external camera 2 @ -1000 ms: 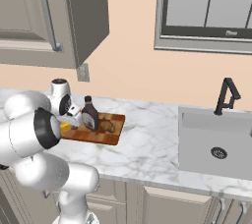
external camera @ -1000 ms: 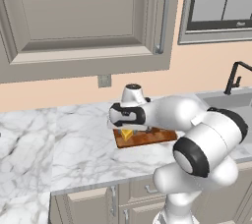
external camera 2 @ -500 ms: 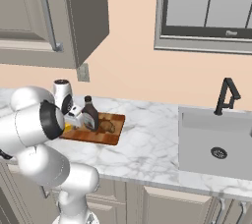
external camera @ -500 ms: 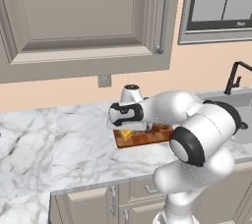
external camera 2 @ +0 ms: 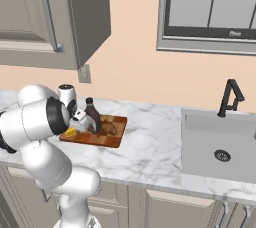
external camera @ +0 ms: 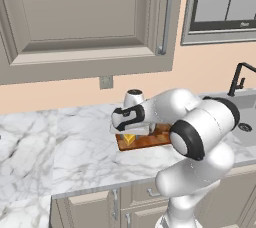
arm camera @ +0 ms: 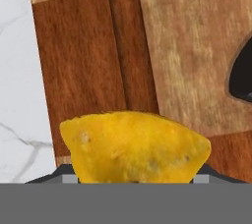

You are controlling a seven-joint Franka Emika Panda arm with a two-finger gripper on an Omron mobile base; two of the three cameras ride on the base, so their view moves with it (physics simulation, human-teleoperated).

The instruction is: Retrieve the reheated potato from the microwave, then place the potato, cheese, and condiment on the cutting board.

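The cutting board point(external camera: 152, 139) point(external camera 2: 112, 137) point(arm camera: 83, 61) lies on the marble counter. My gripper point(external camera: 130, 134) point(external camera 2: 76, 128) point(arm camera: 133, 179) hangs low over its left end, shut on the yellow cheese point(external camera: 129, 139) point(external camera 2: 70, 133) point(arm camera: 135, 147), which sits between the fingertips just above or on the wood; I cannot tell if it touches. The dark condiment point(external camera 2: 91, 113) bottle stands upright on the board, and the brown potato point(external camera 2: 108, 129) lies to its right. A dark rounded edge point(arm camera: 243, 78) shows at the right of the hand view. The microwave is out of view.
The white, dark-topped cylinder seen behind the board is part of my arm. A sink point(external camera 2: 220, 144) with a black faucet point(external camera 2: 229, 97) point(external camera: 240, 74) lies to the right. Wall cabinets point(external camera: 85, 17) hang overhead. Bare marble point(external camera: 65, 147) stretches left of the board.
My hand has sunk slightly toward the board's left end with the cheese in it, and the arm's elbow has swung. The bottle and potato have not moved.
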